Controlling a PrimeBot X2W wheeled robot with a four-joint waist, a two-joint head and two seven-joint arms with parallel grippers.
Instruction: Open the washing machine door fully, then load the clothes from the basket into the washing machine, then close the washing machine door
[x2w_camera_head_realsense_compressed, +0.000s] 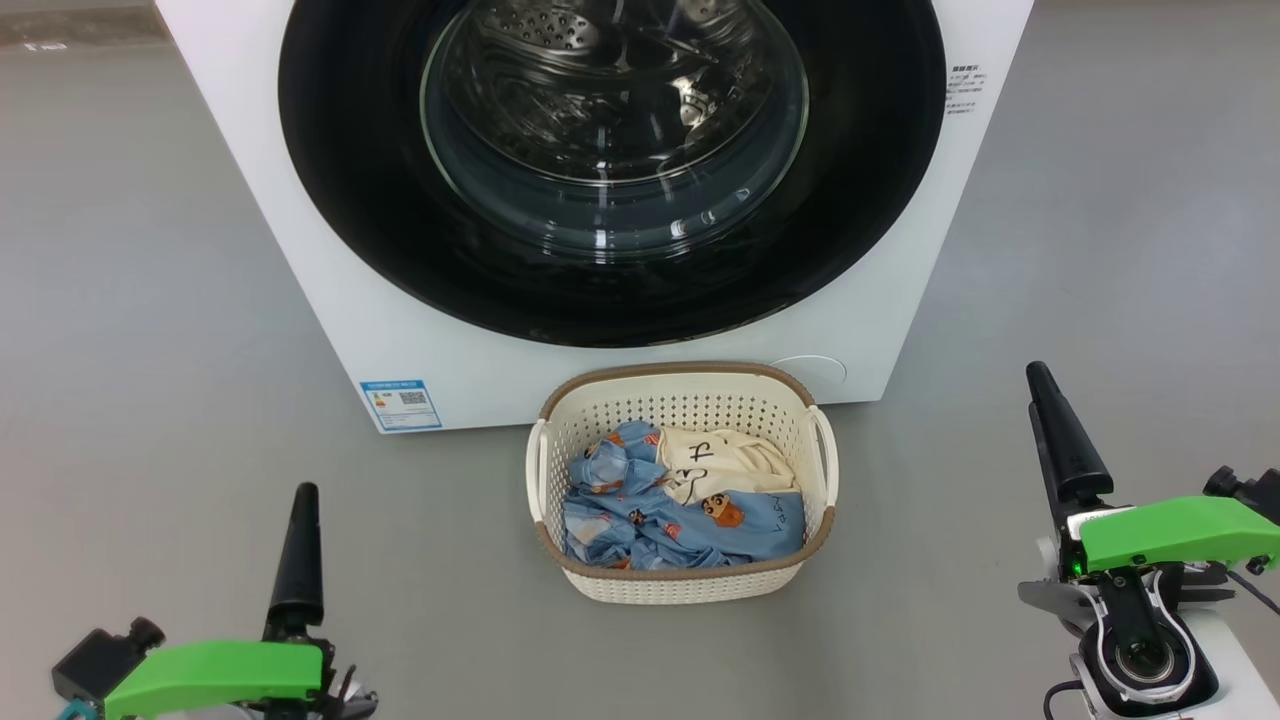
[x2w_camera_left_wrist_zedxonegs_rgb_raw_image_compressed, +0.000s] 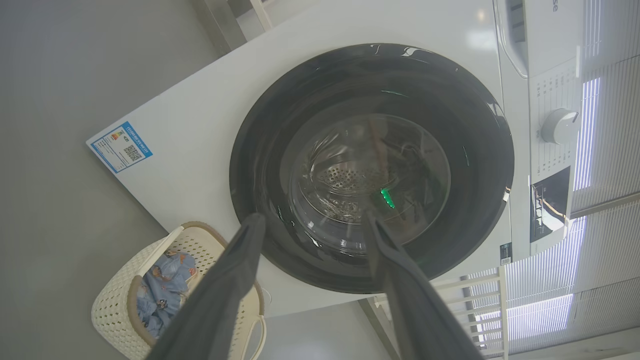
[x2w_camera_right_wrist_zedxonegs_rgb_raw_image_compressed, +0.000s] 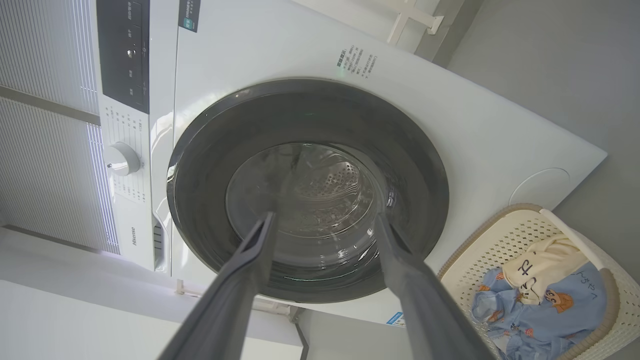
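The white washing machine (x2w_camera_head_realsense_compressed: 300, 250) stands straight ahead, and its round black door (x2w_camera_head_realsense_compressed: 350, 200) lies shut, flush with the front. On the floor before it sits the cream basket (x2w_camera_head_realsense_compressed: 680, 372), holding light blue and cream clothes (x2w_camera_head_realsense_compressed: 650, 520). My left gripper (x2w_camera_head_realsense_compressed: 303, 500) hovers low at the left of the basket and my right gripper (x2w_camera_head_realsense_compressed: 1045, 390) at its right, both well clear of it. In the left wrist view the left gripper (x2w_camera_left_wrist_zedxonegs_rgb_raw_image_compressed: 315, 220) is open and empty, aimed at the door (x2w_camera_left_wrist_zedxonegs_rgb_raw_image_compressed: 260, 150). The right gripper (x2w_camera_right_wrist_zedxonegs_rgb_raw_image_compressed: 325, 217) is likewise open toward the door (x2w_camera_right_wrist_zedxonegs_rgb_raw_image_compressed: 200, 165).
Grey floor (x2w_camera_head_realsense_compressed: 150, 350) spreads on both sides of the machine. A blue label sticker (x2w_camera_head_realsense_compressed: 401, 403) sits low on its front, and a white dial (x2w_camera_left_wrist_zedxonegs_rgb_raw_image_compressed: 560, 126) is on the control panel. A white frame (x2w_camera_left_wrist_zedxonegs_rgb_raw_image_compressed: 480, 300) and slatted panels stand beside the machine.
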